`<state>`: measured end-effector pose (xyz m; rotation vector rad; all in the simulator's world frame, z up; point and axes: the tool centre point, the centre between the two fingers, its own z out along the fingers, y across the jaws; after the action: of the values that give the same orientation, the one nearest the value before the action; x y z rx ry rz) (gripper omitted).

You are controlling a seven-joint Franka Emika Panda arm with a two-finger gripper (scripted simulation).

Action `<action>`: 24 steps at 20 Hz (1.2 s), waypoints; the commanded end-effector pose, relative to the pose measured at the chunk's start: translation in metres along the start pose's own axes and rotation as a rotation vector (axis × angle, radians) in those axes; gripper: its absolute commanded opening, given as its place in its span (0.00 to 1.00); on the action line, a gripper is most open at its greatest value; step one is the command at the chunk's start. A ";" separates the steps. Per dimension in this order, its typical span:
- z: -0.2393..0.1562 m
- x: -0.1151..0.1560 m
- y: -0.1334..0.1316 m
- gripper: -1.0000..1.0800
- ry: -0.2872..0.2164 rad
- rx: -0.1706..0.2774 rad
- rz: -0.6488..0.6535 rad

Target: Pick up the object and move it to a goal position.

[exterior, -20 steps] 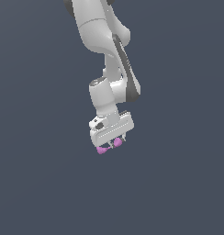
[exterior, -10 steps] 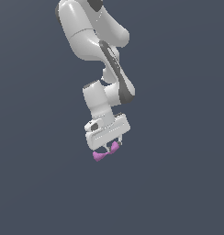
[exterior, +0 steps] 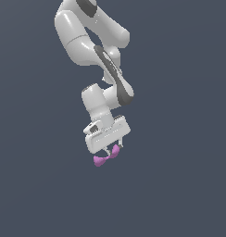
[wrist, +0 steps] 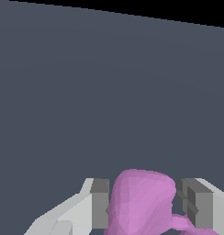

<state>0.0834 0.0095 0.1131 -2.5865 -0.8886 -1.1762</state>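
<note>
The object (exterior: 105, 158), a small magenta-pink bow-tie piece, hangs in the air under the white arm in the exterior view. My gripper (exterior: 109, 152) is shut on it near its narrow waist, with one lobe sticking out toward the exterior view's left. In the wrist view a large pink lobe of the object (wrist: 140, 202) fills the gap between the two grey pads (wrist: 100, 204), and my gripper (wrist: 148, 203) holds it from both sides. The goal position is not in view.
Only a plain dark grey-blue surface surrounds the arm (exterior: 94, 41) in both views, with black beyond its far edge at the top of the wrist view. No other item shows.
The gripper has dropped lower and drifted slightly toward the exterior view's left, carrying the object. The upper arm links have swung further into view, and the object now sits more tilted.
</note>
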 end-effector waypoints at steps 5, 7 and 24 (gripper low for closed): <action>0.001 0.000 -0.001 0.00 0.003 0.003 -0.004; 0.001 0.000 -0.001 0.00 0.003 0.003 -0.004; 0.014 0.052 0.008 0.00 0.005 0.003 -0.004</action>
<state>0.1200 0.0310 0.1404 -2.5786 -0.8951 -1.1814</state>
